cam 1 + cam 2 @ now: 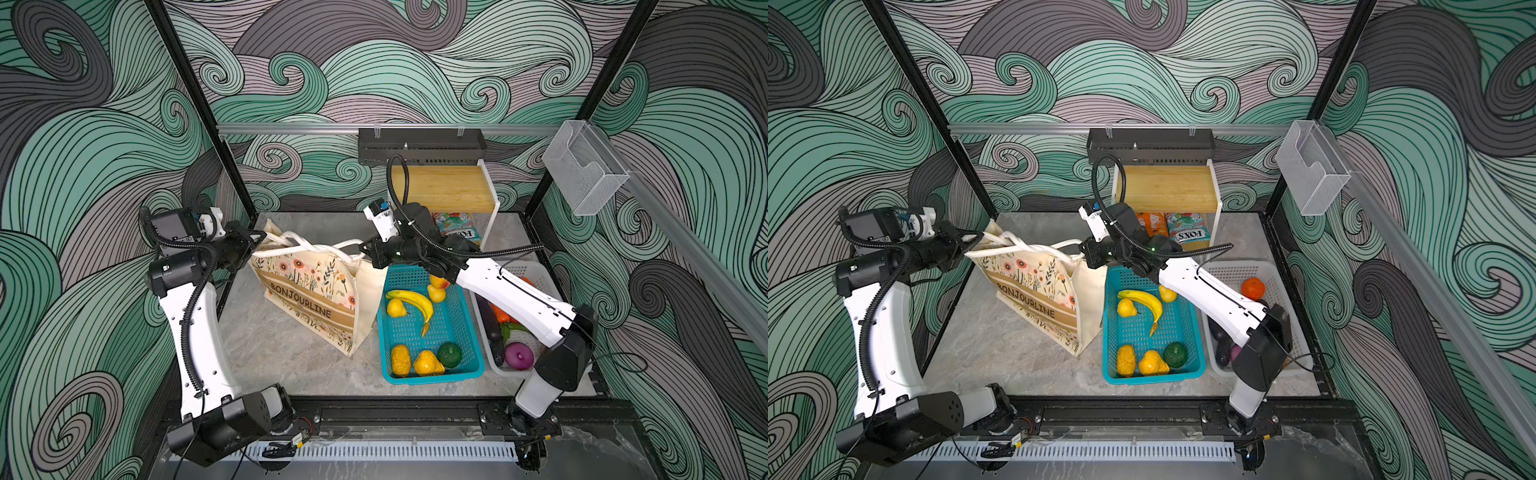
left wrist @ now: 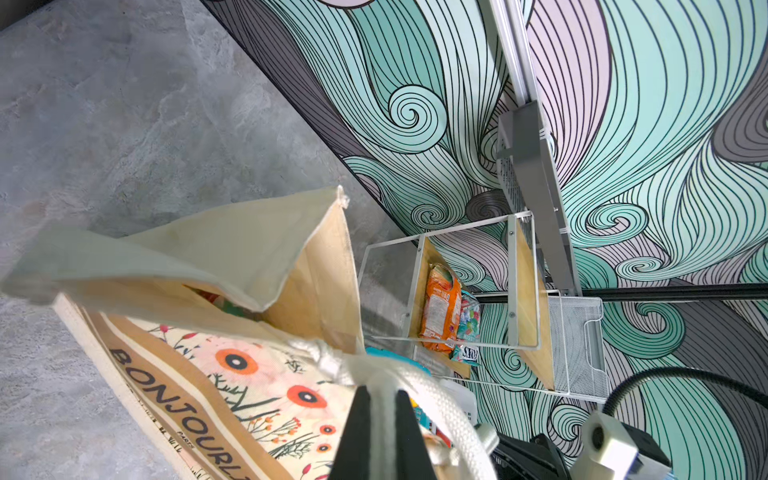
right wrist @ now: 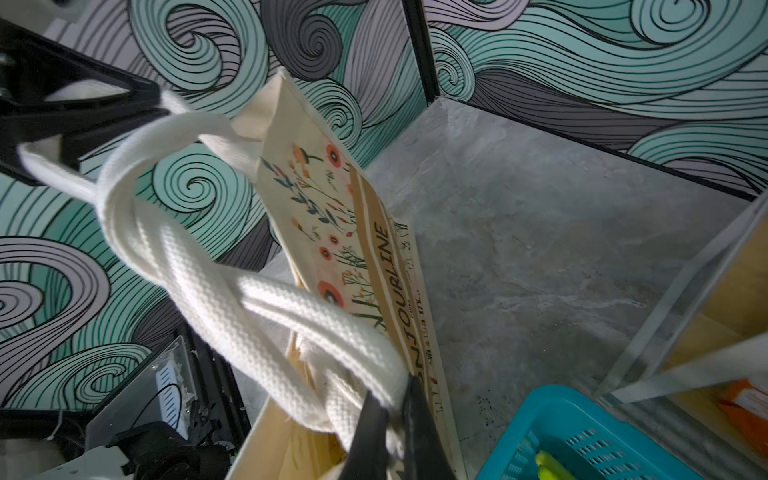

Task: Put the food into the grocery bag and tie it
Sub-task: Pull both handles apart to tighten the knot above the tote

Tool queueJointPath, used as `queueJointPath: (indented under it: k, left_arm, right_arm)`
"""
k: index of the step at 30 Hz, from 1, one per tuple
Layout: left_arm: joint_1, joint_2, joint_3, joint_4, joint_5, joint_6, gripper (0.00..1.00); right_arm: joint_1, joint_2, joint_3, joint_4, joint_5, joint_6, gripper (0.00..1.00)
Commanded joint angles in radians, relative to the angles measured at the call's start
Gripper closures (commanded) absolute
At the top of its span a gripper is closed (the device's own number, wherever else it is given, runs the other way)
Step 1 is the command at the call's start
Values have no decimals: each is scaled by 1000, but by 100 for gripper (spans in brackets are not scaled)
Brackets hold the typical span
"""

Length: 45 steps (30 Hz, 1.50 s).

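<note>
We see the cream canvas grocery bag (image 1: 309,297), floral-printed with a tan BONJOURLINE band, standing left of centre in both top views on the grey marbled tabletop (image 1: 282,353). Its thick white rope handles (image 1: 309,246) are crossed into a twist above its mouth and stretched between our two grippers. The left gripper (image 1: 258,240) sits at the bag's upper left corner, clenched on one rope end; the left wrist view shows its black fingers (image 2: 357,419) pinching the cord. The right gripper (image 1: 365,249) sits at the bag's upper right corner, clamped on the other end. Just right of the bag, a teal plastic basket (image 1: 432,377) holds a yellow banana (image 1: 415,301) and other plastic fruit, to the lower right of the right gripper
</note>
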<state>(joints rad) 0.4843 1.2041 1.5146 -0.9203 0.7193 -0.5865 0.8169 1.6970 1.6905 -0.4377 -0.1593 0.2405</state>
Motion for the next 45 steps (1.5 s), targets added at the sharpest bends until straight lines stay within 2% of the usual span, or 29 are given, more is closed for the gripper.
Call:
queueJointPath:
  k: [1, 7, 14, 16, 20, 22, 24, 29, 36, 45]
  left_arm:
    - [62, -28, -2, 172, -80, -9, 100]
    - [69, -42, -38, 169, -164, 21, 100]
    - [121, -49, -50, 178, -155, 10, 100]
    - [147, -44, -50, 194, -127, -9, 100]
    - [164, -23, -47, 236, -109, -40, 100]
    - [167, -13, -28, 240, -106, -48, 100]
    - [173, -11, -11, 243, -94, -65, 100]
    - [213, -23, -24, 292, -37, -117, 100]
    - [226, -46, -170, 418, 3, -186, 100]
    - [220, -64, -281, 468, 44, -198, 100]
  right_arm:
    - [-68, -73, -55, -139, 269, -10, 100]
    - [-80, -116, -137, -148, 447, -45, 100]
    - [-110, -102, -160, -142, 476, -69, 100]
    - [-110, -102, -192, -97, 446, -69, 100]
    - [-90, -82, -253, 43, 298, -41, 100]
    - [-49, -59, -232, 60, 319, -62, 100]
    - [-16, -19, -174, 58, 375, -98, 100]
    - [-33, 87, 44, -51, 438, -132, 100]
    - [-62, 211, 227, -66, 370, -139, 100]
    - [-64, 351, 468, -129, 390, -170, 100]
